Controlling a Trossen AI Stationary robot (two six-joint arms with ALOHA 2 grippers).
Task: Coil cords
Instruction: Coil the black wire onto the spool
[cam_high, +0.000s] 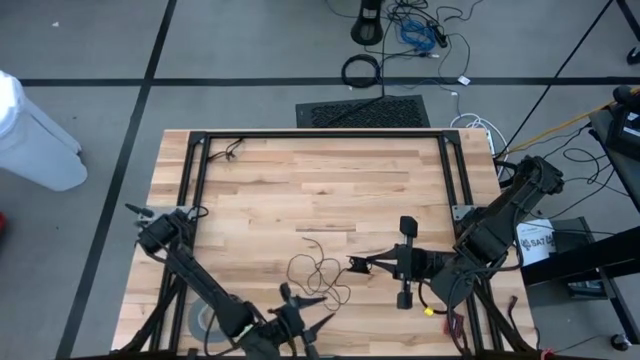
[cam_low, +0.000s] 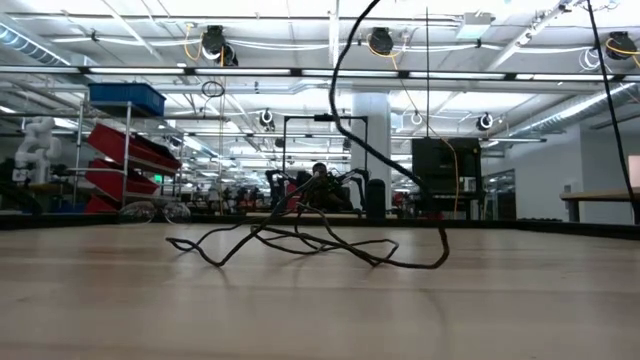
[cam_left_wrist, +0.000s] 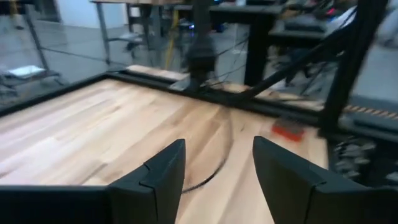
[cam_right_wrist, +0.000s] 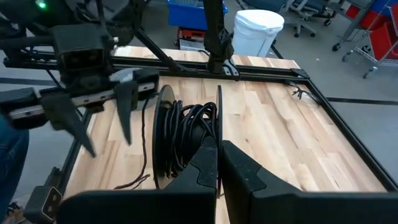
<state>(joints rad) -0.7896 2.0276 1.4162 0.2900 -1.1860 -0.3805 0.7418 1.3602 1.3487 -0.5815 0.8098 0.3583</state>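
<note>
The cord is a thin dark wire. Part of it is wound on a black disc spool (cam_right_wrist: 183, 134), and the rest lies in loose loops (cam_high: 318, 272) on the wood near the table's front middle. In the low view the loops (cam_low: 300, 240) rest on the table and one strand (cam_low: 340, 90) rises out of the picture. My right gripper (cam_high: 356, 265) reaches in from the right, shut on the spool above the table. My left gripper (cam_high: 312, 312) stands open just on the near side of the loops, and a stretch of cord (cam_left_wrist: 214, 171) lies on the table ahead of its fingers. My right gripper pinches the thin rim of one black disc (cam_right_wrist: 219, 118) between its two fingers. The fingers come from the table's right, slanting a little downward. The spool stands on edge, lifted clear of the table. The cord runs slack from it down to the loops.
A grey tape roll (cam_high: 205, 320) lies at the near left under my left arm. A black frame rail (cam_high: 320, 133) runs along the far edge and down both sides. Bare wood (cam_high: 320, 190) fills the far half. A white bucket (cam_right_wrist: 258, 31) stands beyond the table.
</note>
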